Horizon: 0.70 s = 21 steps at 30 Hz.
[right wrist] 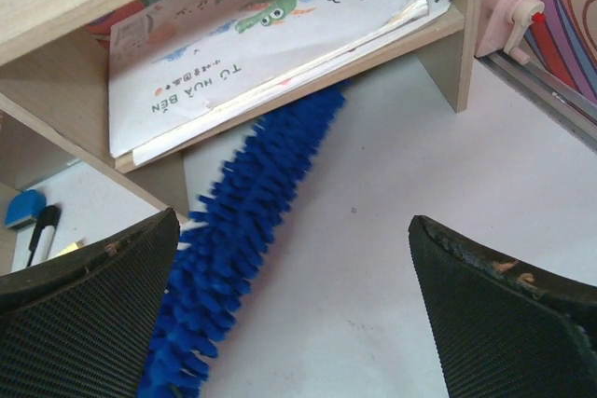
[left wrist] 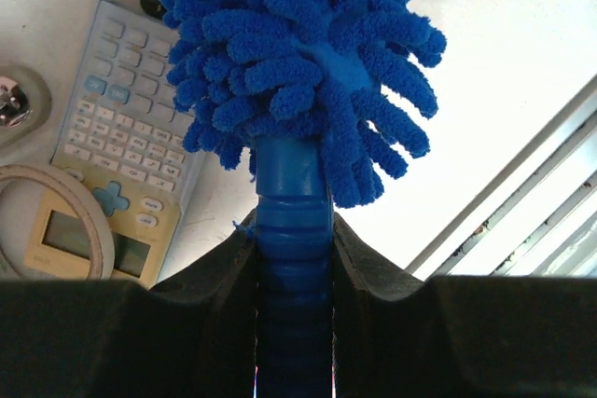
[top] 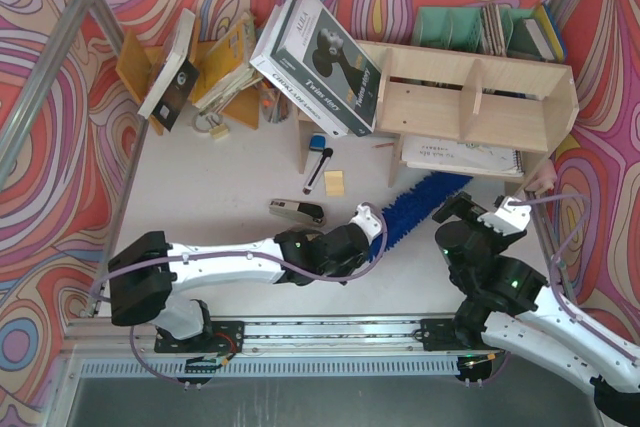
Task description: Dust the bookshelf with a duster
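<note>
Left hand point(left wrist: 294, 230) was clamped on the duster point(top: 425, 202) handle, its head under the bookshelf point(top: 480, 97). I saw the right hand point(right wrist: 291, 230) open.

A stapler point(top: 297, 212) lies on the table point(top: 220, 177) near a yellow sticky note point(top: 334, 183) and a marker point(top: 320, 162); a tape roll point(left wrist: 93, 212) overlaps a calculator point(left wrist: 131, 118).

Duster point(top: 425, 202) blocks gap under bookshelf point(top: 470, 102); room rt of it.
</note>
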{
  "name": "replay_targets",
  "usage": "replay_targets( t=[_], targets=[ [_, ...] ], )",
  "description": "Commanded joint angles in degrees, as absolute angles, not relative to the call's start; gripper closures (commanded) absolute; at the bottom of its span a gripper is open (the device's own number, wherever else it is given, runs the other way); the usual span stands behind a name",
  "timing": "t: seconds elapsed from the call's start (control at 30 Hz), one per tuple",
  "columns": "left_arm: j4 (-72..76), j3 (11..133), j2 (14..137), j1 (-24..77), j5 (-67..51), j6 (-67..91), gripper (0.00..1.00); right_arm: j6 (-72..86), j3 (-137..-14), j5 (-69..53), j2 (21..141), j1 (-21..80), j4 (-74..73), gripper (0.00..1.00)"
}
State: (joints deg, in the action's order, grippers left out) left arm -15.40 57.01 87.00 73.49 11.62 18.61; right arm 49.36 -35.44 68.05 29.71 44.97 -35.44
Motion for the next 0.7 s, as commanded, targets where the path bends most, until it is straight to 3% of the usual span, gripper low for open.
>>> replay_targets(
  t=[0.0, 0.67],
  targets=[
    [-10.47, 54.41, 83.33, 73.34, 17.41, 23.27, 1.0, 52.53, -32.96, 70.61, 29.19, 44.89, -36.6, 0.01],
    [-5.66, 43.93, 68.71, 73.37, 19.31, 28.6, 1.0, 54.71, -29.56, 70.29, 34.6, 44.91, -34.81, 0.01]
  ],
)
